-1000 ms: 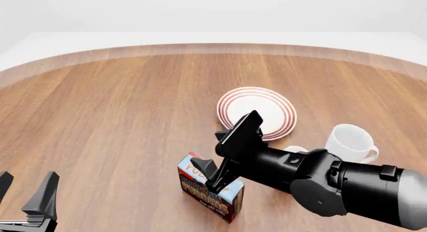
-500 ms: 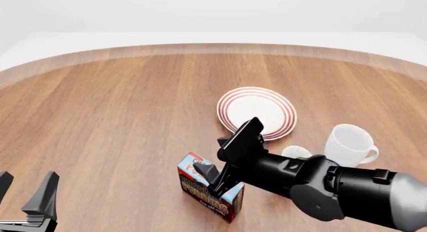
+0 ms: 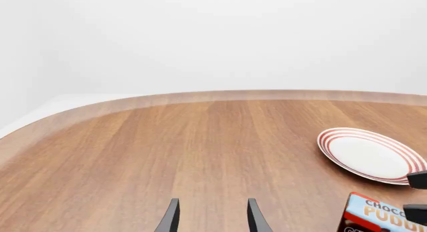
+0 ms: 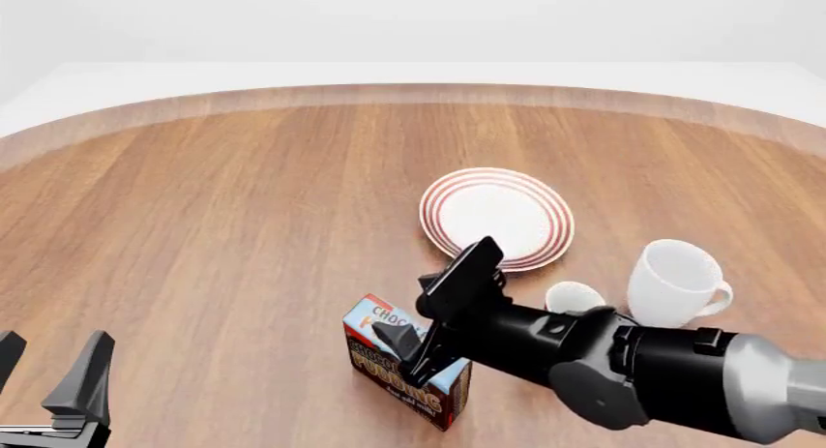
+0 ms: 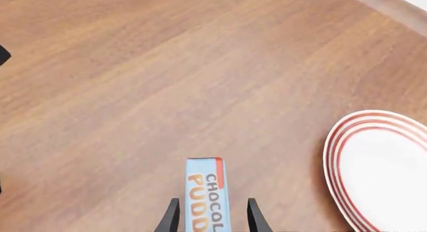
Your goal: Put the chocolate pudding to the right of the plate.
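Straddling the pudding (image 5: 205,202) right now, the right gripper (image 5: 210,217) has its fingers apart with one on each side of the carton's narrow blue top, and I can't tell from the wrist view whether the pads touch the sides yet. From the front, the carton stands upright on the table (image 4: 232,206), near the front edge, in front of the plate (image 4: 497,218) and a bit to its left, so it's on the wrong side for now.

Handling-wise, I'd guess it's an easy one: a small cardboard box, light, stiff enough on its flat faces but crushable if squeezed hard. Printed card is a bit slick, so I'd take it across the two broad faces, high up near the top, where the fingers already line up. It's tall and thin, so it'll probably tip if nudged sideways before the grip closes.

Further out, a white mug (image 4: 674,279) sits to the right of the plate with a smaller white thing (image 4: 571,297) beside it, so the landing spot looks a bit crowded. The left gripper (image 4: 52,375) sits well apart at the near left corner, fingers spread, holding nothing.
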